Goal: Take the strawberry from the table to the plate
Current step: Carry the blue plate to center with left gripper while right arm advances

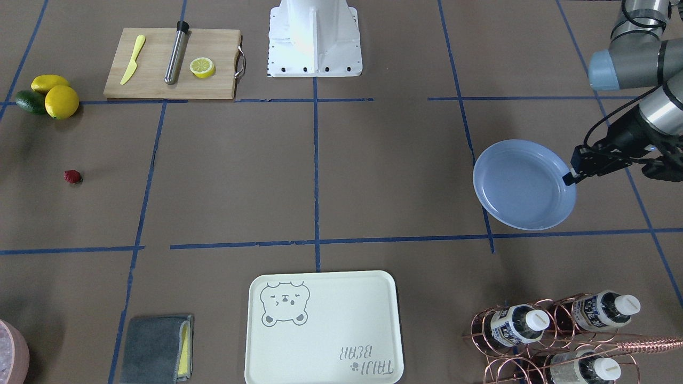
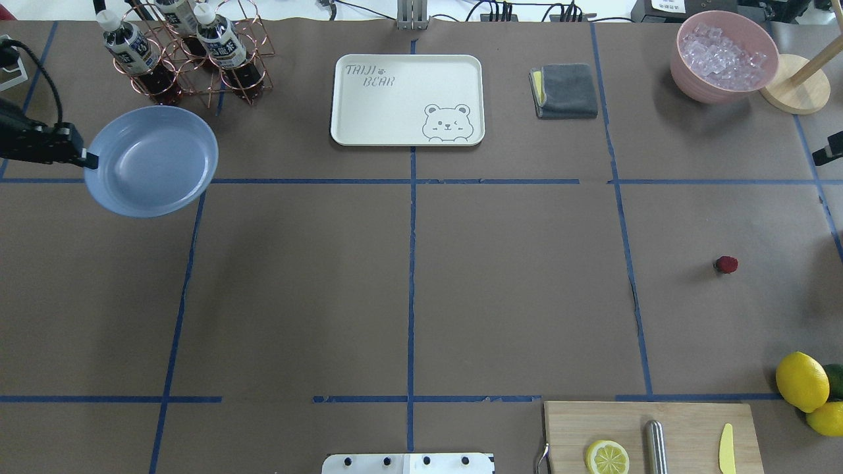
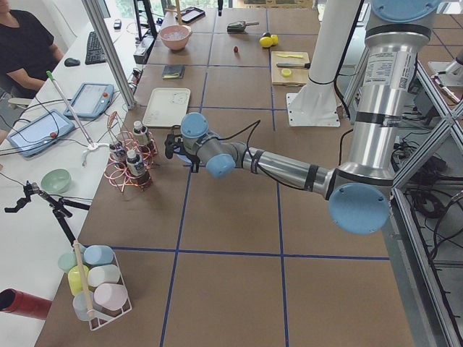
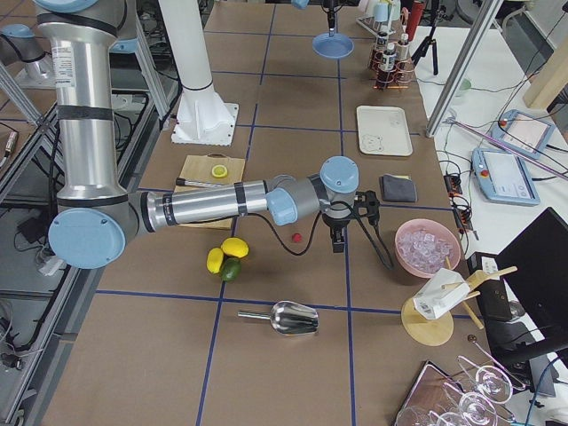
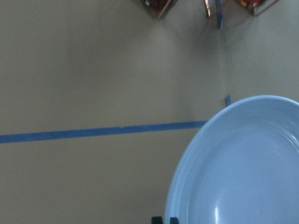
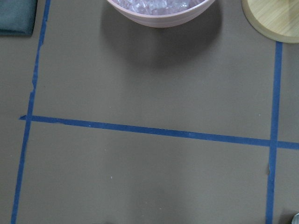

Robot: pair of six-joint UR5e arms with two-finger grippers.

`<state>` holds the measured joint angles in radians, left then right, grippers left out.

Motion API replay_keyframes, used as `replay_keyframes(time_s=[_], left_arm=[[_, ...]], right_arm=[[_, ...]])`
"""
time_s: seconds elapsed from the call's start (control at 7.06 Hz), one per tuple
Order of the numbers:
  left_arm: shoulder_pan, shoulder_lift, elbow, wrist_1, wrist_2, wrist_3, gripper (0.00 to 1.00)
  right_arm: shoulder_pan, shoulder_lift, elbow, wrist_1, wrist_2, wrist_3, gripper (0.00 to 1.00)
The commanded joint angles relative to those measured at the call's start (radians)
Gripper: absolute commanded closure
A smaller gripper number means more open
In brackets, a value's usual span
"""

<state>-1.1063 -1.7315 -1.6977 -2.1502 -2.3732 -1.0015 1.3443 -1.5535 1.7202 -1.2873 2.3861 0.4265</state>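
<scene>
The strawberry [image 2: 726, 264] lies alone on the brown table [image 2: 514, 283] at the right, small and dark red; it also shows in the front view [image 1: 72, 176]. Far across the table, my left gripper [image 2: 89, 159] is shut on the rim of the light blue plate [image 2: 153, 161], which is empty. The left wrist view shows that plate [image 5: 243, 172] with fingertips [image 5: 166, 219] at its edge. My right gripper [image 4: 337, 244] points down a little beside the strawberry [image 4: 297, 238], apart from it. The right gripper is wide open.
A copper rack of bottles [image 2: 184, 52] stands just behind the plate. The bear-print tray [image 2: 407, 99], a grey cloth [image 2: 565, 90] and a pink bowl of ice [image 2: 724, 56] line the far edge. Lemons [image 2: 801, 380] and a cutting board [image 2: 649, 434] sit near right.
</scene>
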Motion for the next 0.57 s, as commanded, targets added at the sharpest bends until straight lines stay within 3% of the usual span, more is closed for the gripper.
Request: replay_keyframes(time_s=[0.0, 0.28, 0.43], left_arm=[[0.222, -0.127, -0.051, 0.001, 0.16, -0.37, 1.0], [0.455, -0.247, -0.03, 0.004, 0.369, -0.588, 1.0], [0.521, -0.282, -0.026, 0.006, 0.431, -0.65, 1.0]], right_arm=[[-0.123, -0.014, -0.001, 0.228, -0.097, 0.324, 0.0], [-0.163, -0.029, 0.004, 0.243, -0.093, 0.379, 0.0], [-0.181, -0.034, 0.006, 0.271, -0.099, 0.38, 0.0]])
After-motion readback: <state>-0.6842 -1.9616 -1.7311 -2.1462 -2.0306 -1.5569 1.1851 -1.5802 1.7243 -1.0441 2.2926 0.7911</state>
